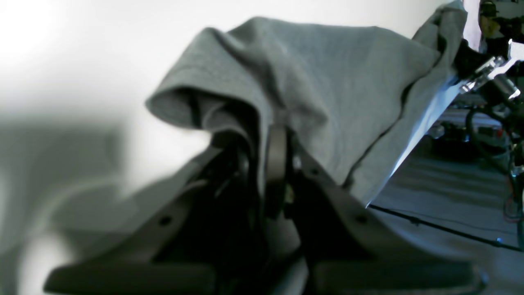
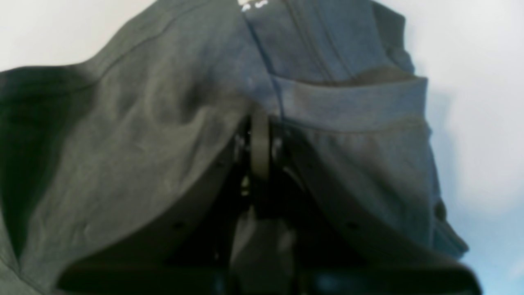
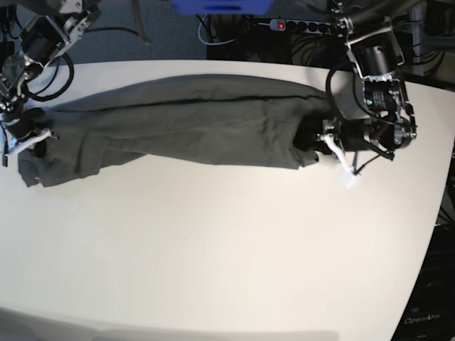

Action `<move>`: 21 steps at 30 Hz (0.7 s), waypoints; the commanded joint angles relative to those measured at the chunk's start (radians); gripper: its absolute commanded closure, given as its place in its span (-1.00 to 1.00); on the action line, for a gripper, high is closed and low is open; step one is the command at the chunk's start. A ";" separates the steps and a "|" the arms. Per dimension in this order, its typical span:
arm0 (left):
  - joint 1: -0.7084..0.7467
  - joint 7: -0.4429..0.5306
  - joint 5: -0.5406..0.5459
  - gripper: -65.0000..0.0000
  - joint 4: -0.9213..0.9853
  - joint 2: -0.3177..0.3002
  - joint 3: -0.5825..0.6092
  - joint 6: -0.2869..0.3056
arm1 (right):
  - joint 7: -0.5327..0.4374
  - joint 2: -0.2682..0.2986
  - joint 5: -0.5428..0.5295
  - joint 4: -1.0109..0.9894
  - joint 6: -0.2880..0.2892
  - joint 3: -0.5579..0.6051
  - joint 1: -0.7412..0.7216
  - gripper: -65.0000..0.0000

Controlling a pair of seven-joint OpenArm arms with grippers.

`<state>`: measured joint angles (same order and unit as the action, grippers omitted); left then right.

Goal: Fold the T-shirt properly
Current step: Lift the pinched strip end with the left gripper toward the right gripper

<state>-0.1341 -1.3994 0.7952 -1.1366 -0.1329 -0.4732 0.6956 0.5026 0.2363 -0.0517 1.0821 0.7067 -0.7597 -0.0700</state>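
Note:
The dark grey T-shirt (image 3: 185, 124) is stretched in a long band across the far half of the white table (image 3: 227, 249), between my two arms. My left gripper (image 3: 318, 142), on the right of the base view, is shut on the shirt's right end; in the left wrist view the cloth (image 1: 311, 90) drapes over the closed gripper (image 1: 276, 164). My right gripper (image 3: 35, 138), at the table's left edge, is shut on the shirt's left end; in the right wrist view the fabric (image 2: 135, 135) bunches around the closed gripper (image 2: 260, 143).
A small white tag (image 3: 350, 180) is fixed to my left gripper. A power strip (image 3: 306, 25) and cables lie beyond the table's far edge. The other arm (image 1: 491, 73) shows at the right of the left wrist view.

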 commanded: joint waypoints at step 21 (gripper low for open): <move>-0.012 0.003 0.020 0.92 -0.253 0.098 0.109 -0.072 | 0.124 -0.016 0.106 -0.015 -0.009 0.033 0.009 0.98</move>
<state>-0.1253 -1.4029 0.7914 -1.3727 -0.0299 -0.3676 0.6235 0.4957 0.2371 -0.0410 1.0840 0.7025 -0.7391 -0.0715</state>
